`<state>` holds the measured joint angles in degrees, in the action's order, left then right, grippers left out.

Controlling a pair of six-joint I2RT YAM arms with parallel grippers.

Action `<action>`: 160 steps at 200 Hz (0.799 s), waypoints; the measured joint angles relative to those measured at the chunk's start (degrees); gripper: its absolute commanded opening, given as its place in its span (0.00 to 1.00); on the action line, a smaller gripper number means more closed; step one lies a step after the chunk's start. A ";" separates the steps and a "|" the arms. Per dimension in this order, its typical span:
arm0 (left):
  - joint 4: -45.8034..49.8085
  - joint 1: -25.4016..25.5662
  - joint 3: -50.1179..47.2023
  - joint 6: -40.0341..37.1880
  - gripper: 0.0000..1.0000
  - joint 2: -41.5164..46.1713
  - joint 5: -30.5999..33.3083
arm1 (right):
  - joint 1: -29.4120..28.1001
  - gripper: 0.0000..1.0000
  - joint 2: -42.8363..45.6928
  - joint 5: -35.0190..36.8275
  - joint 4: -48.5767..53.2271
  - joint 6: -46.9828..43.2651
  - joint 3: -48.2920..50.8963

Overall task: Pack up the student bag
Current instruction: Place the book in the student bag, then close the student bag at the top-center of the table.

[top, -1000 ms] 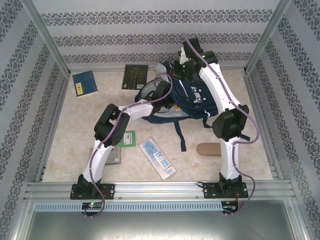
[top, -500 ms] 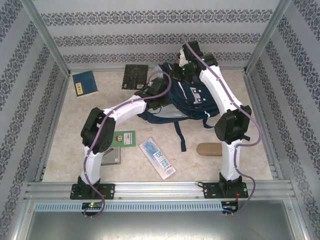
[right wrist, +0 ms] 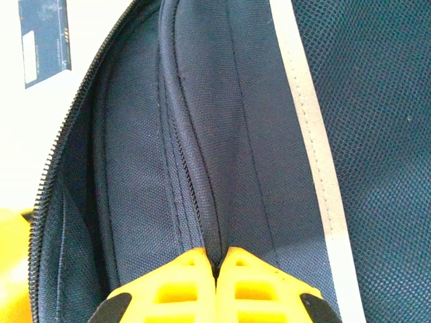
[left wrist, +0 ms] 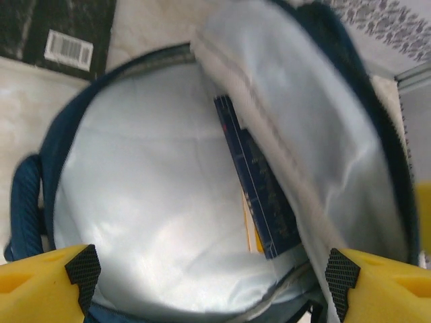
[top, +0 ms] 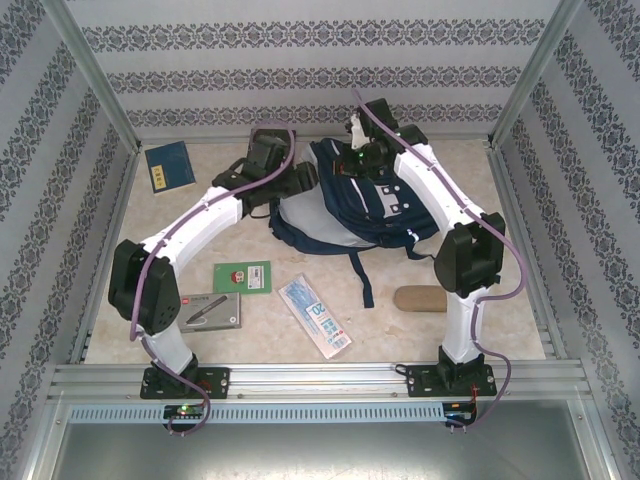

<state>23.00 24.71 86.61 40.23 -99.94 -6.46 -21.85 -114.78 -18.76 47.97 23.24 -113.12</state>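
Observation:
The student bag (top: 375, 205), navy with a thin white stripe, lies at the back middle of the table with its mouth held open. My left gripper (top: 297, 182) hovers open over that mouth. In the left wrist view its jaws (left wrist: 212, 269) stand wide apart above the pale lining (left wrist: 155, 188), nothing between them. A blue book (left wrist: 259, 195) stands inside against the inner flap. My right gripper (top: 352, 160) is at the bag's top, and its fingers (right wrist: 217, 259) are shut on a fold of the navy fabric (right wrist: 256, 134) beside the zip.
A blue book (top: 170, 167) lies at the back left and a black book (left wrist: 60, 33) just outside the bag's mouth. In front of the bag lie a green booklet (top: 242, 276), a grey case (top: 208, 310), a blue-white packet (top: 314, 316) and a tan object (top: 420, 298).
My left arm has come up and to the left out of the bag, over the bag's mouth, uncovering the green booklet and grey case. The right gripper has kept its hold.

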 measured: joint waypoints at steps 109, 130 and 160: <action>-6.14 -11.13 19.80 1.16 0.85 -26.99 -12.15 | -5.73 0.55 1.95 5.79 -0.33 -3.69 6.32; -7.19 -12.24 25.86 2.69 0.85 -32.37 -13.68 | -7.34 0.69 3.93 5.88 -1.18 -2.56 8.83; -6.47 -13.68 37.16 3.30 0.85 -41.09 -14.32 | -9.62 0.98 6.23 5.88 -2.32 -0.42 11.21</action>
<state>16.53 11.03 123.76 43.53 -141.03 -20.78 -31.46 -108.55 -12.88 45.65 22.83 -101.91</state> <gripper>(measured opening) 0.849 0.877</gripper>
